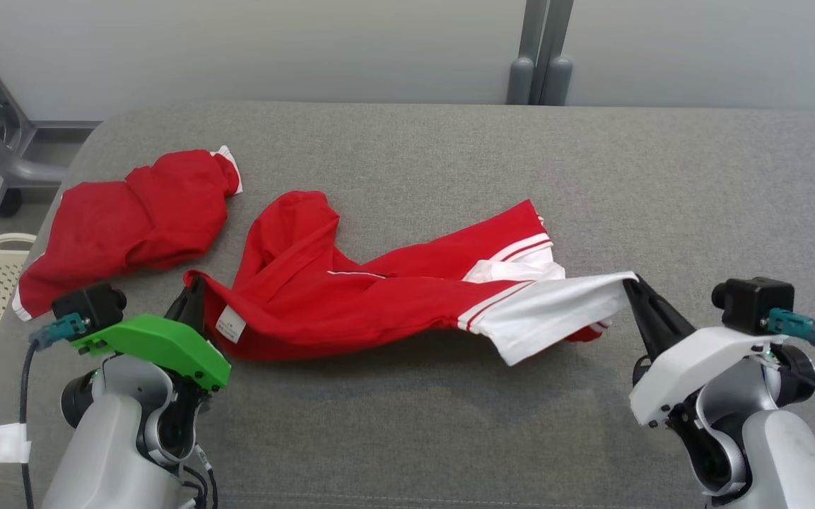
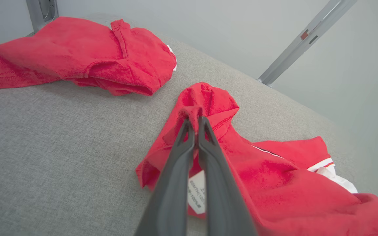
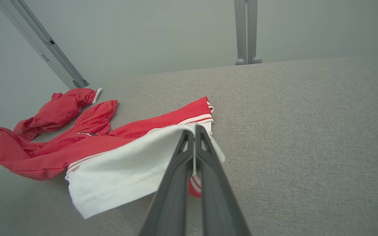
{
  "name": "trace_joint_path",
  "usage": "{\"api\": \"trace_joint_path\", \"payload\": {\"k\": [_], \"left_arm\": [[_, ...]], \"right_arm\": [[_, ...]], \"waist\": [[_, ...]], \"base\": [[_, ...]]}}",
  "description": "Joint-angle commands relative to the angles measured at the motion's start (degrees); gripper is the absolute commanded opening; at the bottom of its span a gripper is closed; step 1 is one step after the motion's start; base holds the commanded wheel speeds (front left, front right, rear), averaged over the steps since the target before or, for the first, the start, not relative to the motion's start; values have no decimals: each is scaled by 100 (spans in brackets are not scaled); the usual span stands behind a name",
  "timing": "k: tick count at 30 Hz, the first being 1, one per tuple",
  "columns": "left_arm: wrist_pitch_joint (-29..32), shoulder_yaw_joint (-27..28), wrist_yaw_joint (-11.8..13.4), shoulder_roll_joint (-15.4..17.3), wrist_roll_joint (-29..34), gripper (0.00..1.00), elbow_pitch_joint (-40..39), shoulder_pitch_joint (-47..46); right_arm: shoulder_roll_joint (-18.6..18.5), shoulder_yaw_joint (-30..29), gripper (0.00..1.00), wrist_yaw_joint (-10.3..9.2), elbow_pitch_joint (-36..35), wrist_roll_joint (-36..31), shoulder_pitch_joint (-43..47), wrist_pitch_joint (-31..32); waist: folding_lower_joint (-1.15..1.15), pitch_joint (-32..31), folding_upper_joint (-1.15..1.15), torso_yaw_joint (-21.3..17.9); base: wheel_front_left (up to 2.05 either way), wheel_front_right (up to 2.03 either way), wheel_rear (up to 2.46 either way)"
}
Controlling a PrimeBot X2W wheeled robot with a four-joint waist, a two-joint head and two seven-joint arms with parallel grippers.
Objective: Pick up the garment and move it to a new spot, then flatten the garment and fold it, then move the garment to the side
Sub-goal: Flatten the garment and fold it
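Both clamped tight, left gripper [image 1: 194,293] and right gripper [image 1: 631,284] pinch opposite ends of the red-and-white fabric garment [image 1: 379,297]; flattening likely needs pulling apart.

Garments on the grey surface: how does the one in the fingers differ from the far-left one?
The left gripper and right gripper pinch the ends of the near garment; the far garment is untouched. The near garment is stretched long; the far garment lies bunched. The near garment shows a broad white panel, the far garment only white trim. Both are red.
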Motion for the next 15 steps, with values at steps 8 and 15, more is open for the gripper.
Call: {"api": "trace_joint_path", "payload": {"k": [8,15], "left_arm": [[538,119,-41,-157,-539,0,-855,-137],[2162,-228,21,-117,-1113,0,-1511,-192]], "right_arm": [[-21,-416,0,0,-63,277,-466,-169],[-20,-892,0,0,-252,-11,-1373,45]], "waist": [[0,-392,0,-269],[0,-429,0,-532]], "base": [[0,0,0],[0,0,0]]}}
